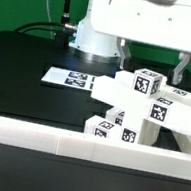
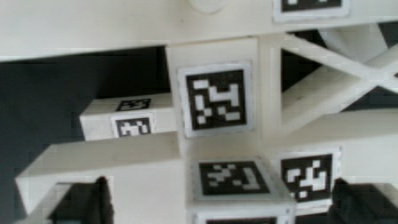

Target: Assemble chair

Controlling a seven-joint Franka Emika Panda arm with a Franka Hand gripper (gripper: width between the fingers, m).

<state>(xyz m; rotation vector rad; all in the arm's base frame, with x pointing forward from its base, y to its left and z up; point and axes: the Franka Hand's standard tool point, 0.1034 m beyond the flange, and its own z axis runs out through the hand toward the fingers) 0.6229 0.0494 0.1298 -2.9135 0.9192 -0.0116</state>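
Chair point(image 1: 142, 110): part-assembled, set just beside border rail point(image 1: 65, 142), likely as a brace. End effector point(image 1: 151, 66) hovers above, fingers apart, empty.

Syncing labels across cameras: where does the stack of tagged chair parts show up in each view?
Exterior view: the chair parts sit toward the exterior view's right, directly under the open claw.
Wrist view: the chair parts fill most of the picture at close range, with one large tag near the middle.
Shared landmark: the black table, which shows as a dark surface beside the parts in both views.
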